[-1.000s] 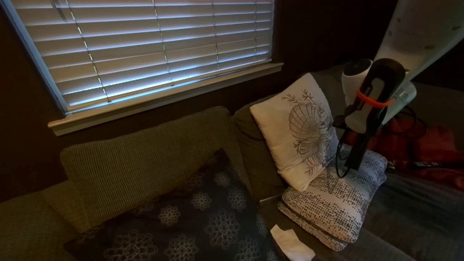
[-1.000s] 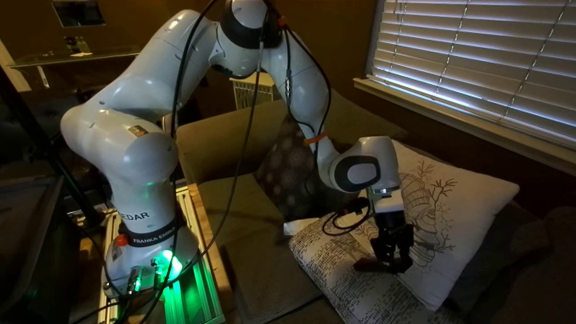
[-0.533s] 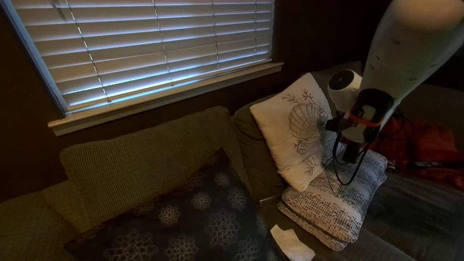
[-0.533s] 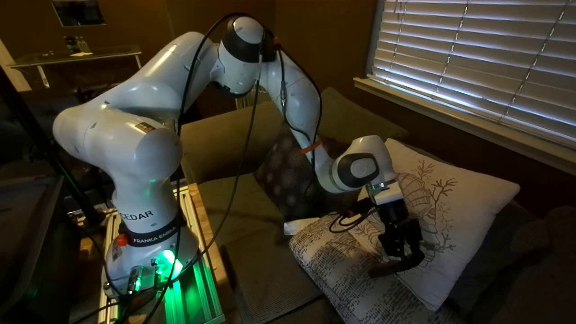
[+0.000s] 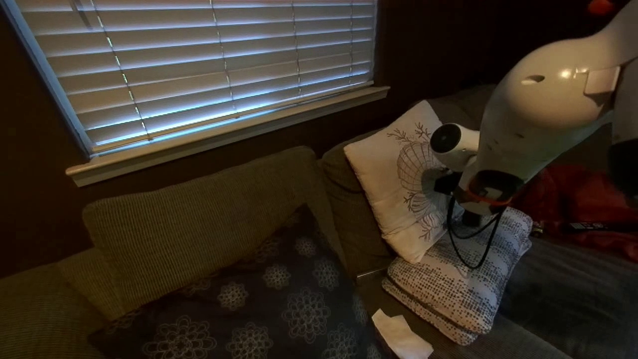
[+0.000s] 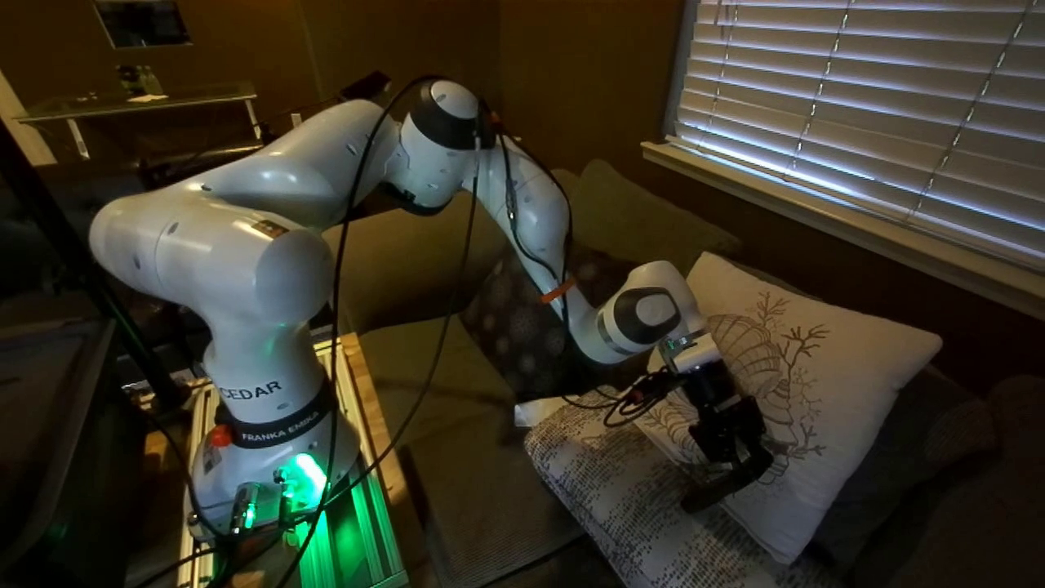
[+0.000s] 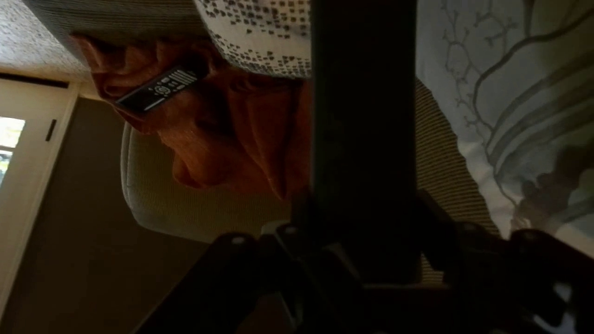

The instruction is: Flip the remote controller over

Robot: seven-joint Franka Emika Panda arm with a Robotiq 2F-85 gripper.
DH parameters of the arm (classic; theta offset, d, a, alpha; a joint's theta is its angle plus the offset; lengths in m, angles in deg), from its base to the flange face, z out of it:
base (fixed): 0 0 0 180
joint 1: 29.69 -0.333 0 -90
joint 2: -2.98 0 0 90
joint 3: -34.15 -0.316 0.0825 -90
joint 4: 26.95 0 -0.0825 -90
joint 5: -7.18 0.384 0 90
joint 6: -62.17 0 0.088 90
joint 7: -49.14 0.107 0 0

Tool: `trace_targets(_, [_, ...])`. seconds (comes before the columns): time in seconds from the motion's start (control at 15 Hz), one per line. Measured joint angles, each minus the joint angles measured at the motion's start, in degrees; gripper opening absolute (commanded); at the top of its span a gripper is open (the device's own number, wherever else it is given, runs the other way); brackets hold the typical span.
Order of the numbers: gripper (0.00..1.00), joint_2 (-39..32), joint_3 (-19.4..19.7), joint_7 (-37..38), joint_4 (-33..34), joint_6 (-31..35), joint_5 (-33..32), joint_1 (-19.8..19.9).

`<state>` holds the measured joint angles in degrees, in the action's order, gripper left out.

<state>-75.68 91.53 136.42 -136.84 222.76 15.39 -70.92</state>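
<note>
The remote controller, a slim black bar (image 6: 722, 483), is held in my gripper (image 6: 744, 453) above the dotted cushions in an exterior view. Its lower end slants down toward the cushion; I cannot tell whether it touches. In the wrist view the remote (image 7: 362, 111) is a wide dark bar running up from between the fingers (image 7: 362, 206), which press on both sides of it. Its near face looks plain and too dark to show buttons. In an exterior view the arm hides most of the gripper, and I cannot make out the remote there.
A second dark remote with buttons (image 7: 160, 88) lies on a red cloth (image 7: 209, 153). The shell-print pillow (image 6: 849, 367) leans close behind the gripper. Dotted cushions (image 5: 448, 284) lie stacked below. A white tissue (image 5: 402, 336) and a dark flowered pillow (image 5: 259, 299) are beside them.
The arm's elbow has come down and the gripper has tilted, its fingers swinging toward the shell-print pillow. The held remote has gone from nearly level to slanted, and has shifted slightly toward the pillow.
</note>
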Motion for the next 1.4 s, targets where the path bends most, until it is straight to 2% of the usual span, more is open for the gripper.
trace_targets(0.4, [0.31,-3.3,0.2,2.3,3.7,-3.8,-0.3,-1.3])
trace_targets(0.93, [0.31,-3.2,-0.3,2.5,4.1,-3.9,-0.4,-2.9])
trace_targets(1.4, [0.31,-1.0,-2.4,0.5,4.3,-4.3,-1.7,-2.8])
